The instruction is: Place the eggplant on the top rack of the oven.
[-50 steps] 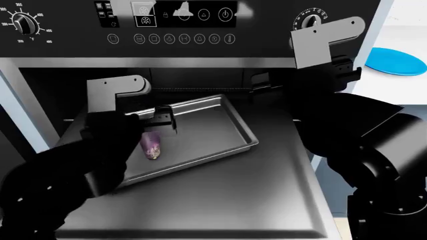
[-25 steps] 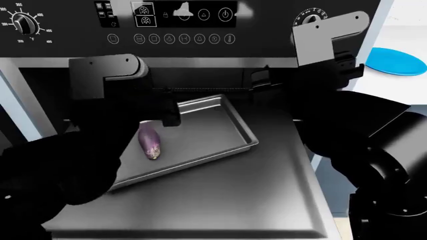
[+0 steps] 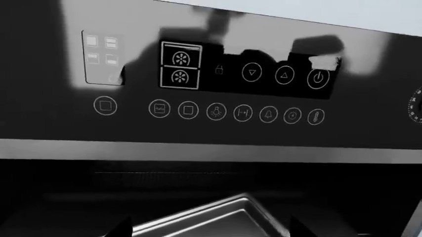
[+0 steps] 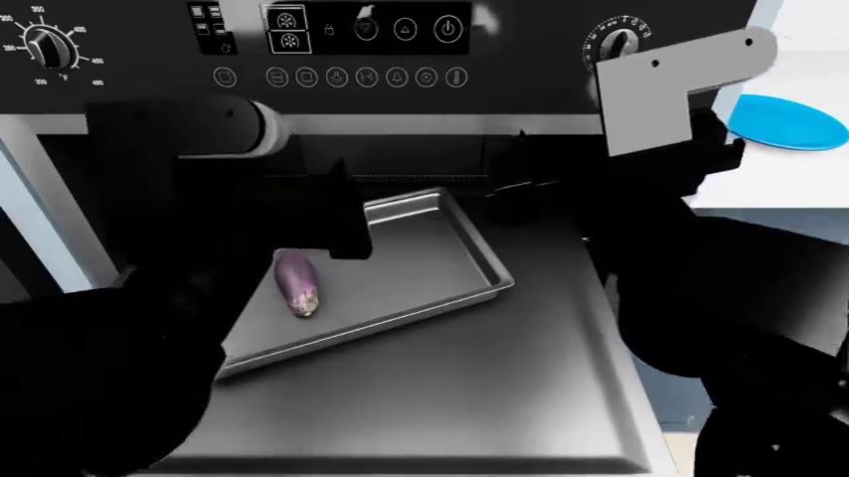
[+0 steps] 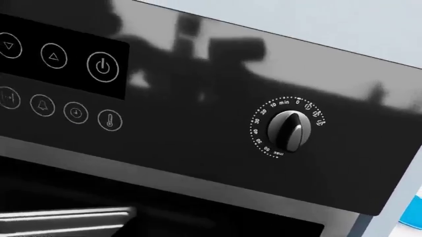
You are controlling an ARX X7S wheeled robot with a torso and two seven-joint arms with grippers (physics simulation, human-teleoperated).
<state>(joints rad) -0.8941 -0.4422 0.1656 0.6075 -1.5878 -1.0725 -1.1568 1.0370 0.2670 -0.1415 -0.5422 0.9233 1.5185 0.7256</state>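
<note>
Eggplant [image 4: 297, 282] lying on top rack [image 4: 451, 260], just below left end effector [image 4: 338, 234]

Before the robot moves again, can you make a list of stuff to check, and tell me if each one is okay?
1. Eggplant lying on the top rack: ok, it rests on the tray's floor, inside the rim.
2. Eggplant free of any gripper: ok, nothing touches it.
3. Left gripper clear of the eggplant: ok, it hangs above the tray, apart from it. Whether it is open: cannot tell, too dark.
4. Right gripper open or shut: cannot tell, it is hidden behind its own arm.
5. Oven door down and rack pulled out: ok.
6. Rack pushed into the cavity: not ok, it sits out over the door.
</note>
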